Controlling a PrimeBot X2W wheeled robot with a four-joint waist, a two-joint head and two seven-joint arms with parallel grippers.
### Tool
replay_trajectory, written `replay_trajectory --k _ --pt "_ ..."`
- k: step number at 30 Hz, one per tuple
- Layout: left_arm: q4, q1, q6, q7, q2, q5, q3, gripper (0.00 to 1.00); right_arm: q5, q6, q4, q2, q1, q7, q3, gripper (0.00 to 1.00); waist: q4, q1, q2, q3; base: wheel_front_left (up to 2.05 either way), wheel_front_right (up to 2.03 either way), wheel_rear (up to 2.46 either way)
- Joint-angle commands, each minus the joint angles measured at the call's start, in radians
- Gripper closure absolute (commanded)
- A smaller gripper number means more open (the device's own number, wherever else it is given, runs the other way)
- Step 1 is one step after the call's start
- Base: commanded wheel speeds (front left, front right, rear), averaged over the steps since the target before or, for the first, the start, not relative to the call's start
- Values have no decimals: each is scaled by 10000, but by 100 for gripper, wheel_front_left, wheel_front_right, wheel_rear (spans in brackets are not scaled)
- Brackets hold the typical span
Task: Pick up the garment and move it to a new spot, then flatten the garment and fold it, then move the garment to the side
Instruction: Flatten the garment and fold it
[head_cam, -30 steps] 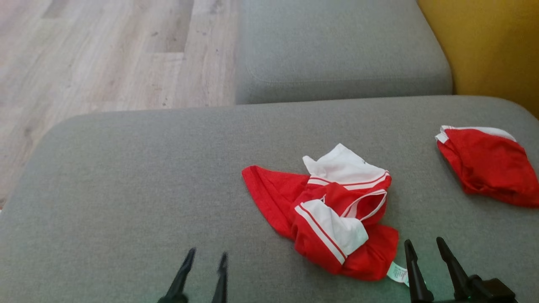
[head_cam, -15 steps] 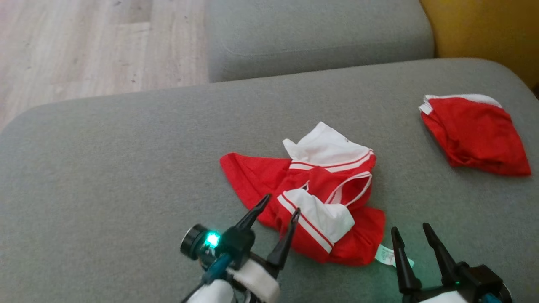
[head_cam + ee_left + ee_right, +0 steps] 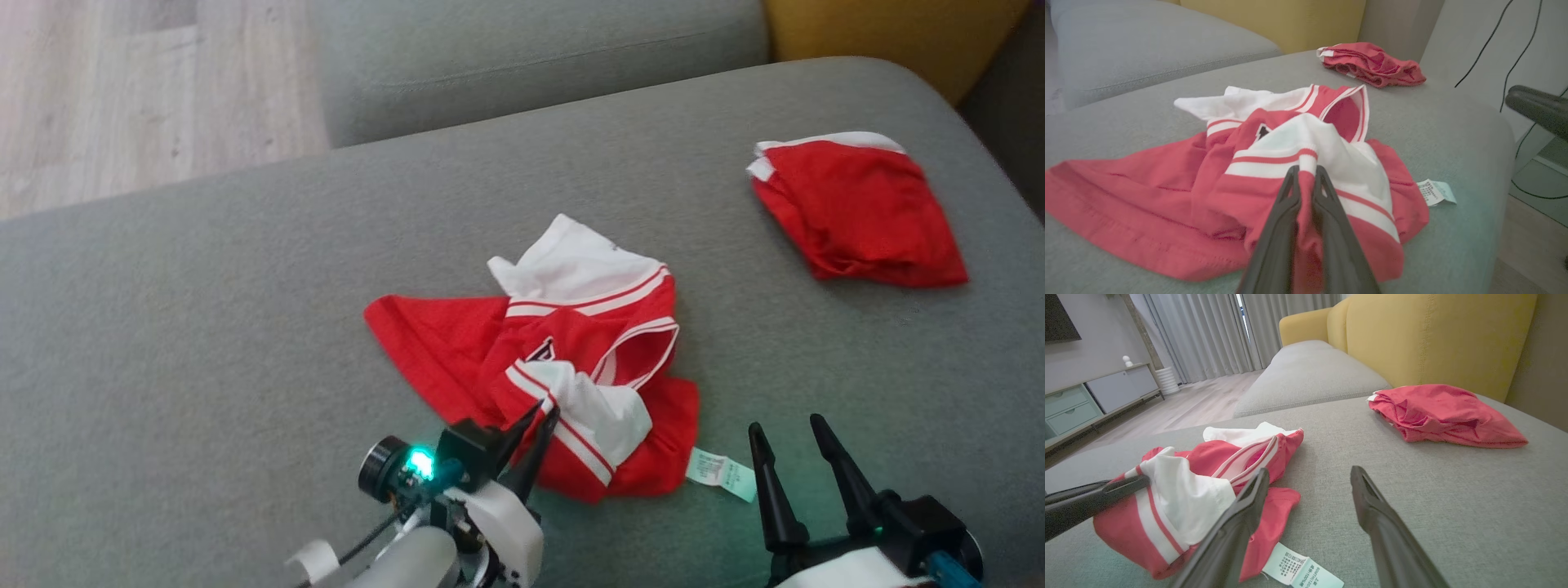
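Left gripper [image 3: 547, 410]: jaws pinched on garment's striped fold.
Garment [image 3: 457, 343]: red-white, crumpled, mid-cushion [image 3: 204, 327].
Label [image 3: 720, 474]: garment's 4 o'clock; print unreadable.
Right gripper [image 3: 784, 426]: jaws wide, empty.
Red cloth [image 3: 857, 212]: garment's 2 o'clock.

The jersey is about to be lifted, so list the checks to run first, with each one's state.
1. Left gripper shut on jersey: ok, red fabric is pinched between its fingers.
2. Right gripper open, holding nothing: ok.
3. Jersey apart from the folded red garment: ok.
4. Bare cushion left of jersey for a new spot: ok.
5. Grip firm enough to carry the whole jersey: cannot tell.
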Motion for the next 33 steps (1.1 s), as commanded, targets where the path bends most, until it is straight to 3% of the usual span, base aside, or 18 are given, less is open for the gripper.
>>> replay_trajectory --k 1,6,11,17,21,25,33 --pt "-370 -565 -87 -184 -23 -261 165 100 53 -7 -315 -59 -399 -109 222 0 -212 -1 0 -139 0 0 0" --pt "-1452 -1351 -604 -274 -23 -1832 144 100 133 -7 -369 -58 -408 -109 293 0 -706 -1 0 -362 0 0 0" --pt "-2202 -3455 -754 -261 -24 -2823 739 100 220 -7 -431 -58 -432 -109 396 0 -1208 -1 0 -495 0 0 0" --pt "-1719 -6959 -629 -634 194 -2525 2004 100 194 -7 -454 -58 -270 -109 540 0 -1515 -1 0 -667 0 0 0" --pt "-926 -8356 -444 -876 363 -2580 2786 100 146 -7 -486 -58 -103 -109 310 0 -1393 -1 0 -822 0 0 0" --pt "-426 -8034 -447 -969 425 -2958 3096 100 180 -7 -595 -58 6 -109 170 0 -976 -1 0 -842 0 0 0" --pt "-813 -4104 -610 -842 448 -3881 2630 100 230 -7 -715 -58 164 -109 8 0 110 -1 0 -617 0 0 0"
